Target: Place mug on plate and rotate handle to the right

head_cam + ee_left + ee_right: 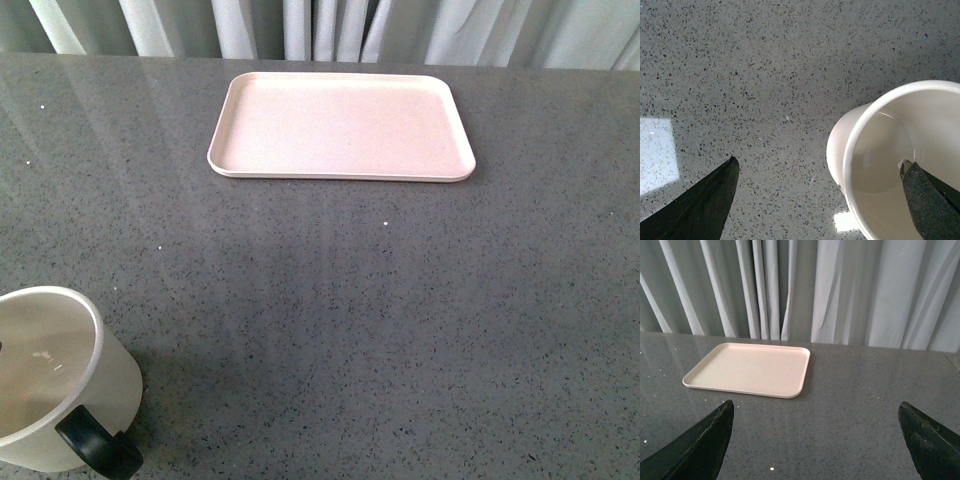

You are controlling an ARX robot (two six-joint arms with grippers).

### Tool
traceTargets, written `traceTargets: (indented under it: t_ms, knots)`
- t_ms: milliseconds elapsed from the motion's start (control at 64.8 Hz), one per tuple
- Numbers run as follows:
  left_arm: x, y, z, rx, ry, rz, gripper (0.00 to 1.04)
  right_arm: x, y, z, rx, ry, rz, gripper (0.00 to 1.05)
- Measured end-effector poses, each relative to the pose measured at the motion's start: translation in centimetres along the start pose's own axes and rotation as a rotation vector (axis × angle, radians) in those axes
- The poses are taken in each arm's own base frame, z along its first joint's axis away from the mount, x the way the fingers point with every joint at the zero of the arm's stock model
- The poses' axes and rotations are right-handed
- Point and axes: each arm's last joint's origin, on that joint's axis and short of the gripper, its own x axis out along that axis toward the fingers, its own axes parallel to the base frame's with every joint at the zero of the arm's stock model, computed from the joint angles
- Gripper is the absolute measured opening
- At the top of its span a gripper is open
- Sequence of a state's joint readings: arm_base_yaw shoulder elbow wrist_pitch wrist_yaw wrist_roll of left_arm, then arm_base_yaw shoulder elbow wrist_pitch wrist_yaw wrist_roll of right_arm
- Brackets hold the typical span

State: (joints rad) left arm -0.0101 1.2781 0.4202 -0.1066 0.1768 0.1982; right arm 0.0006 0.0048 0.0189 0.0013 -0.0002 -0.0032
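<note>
The mug [50,380] stands upright on the grey table [400,330], well apart from the plate [340,125] on its near side, its handle [97,447] turned away from the plate. The left gripper [818,161] is spread wide, one finger [932,200] over the mug's mouth, the other outside its wall. The right gripper [816,404] gapes wide too, holding nothing, facing the plate; curtains [840,290] hang beyond the plate

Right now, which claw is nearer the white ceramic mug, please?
The left claw: its finger overlaps the white mug opening; the right claw sees no mug.
</note>
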Motion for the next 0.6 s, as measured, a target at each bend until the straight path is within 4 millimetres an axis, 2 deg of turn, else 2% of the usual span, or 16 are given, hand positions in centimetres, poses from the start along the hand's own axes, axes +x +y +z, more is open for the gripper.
traceTargets:
  t_ms: [355, 602]
  knots:
    - [1.9, -0.2, 0.4, 0.014, 0.039, -0.025, 0.95, 0.0, 0.0, 0.0, 0.000, 0.000, 0.000, 0.96]
    - [2.4, -0.1, 0.6, 0.015, 0.047, -0.024, 0.60, 0.0, 0.0, 0.0, 0.000, 0.000, 0.000, 0.96]
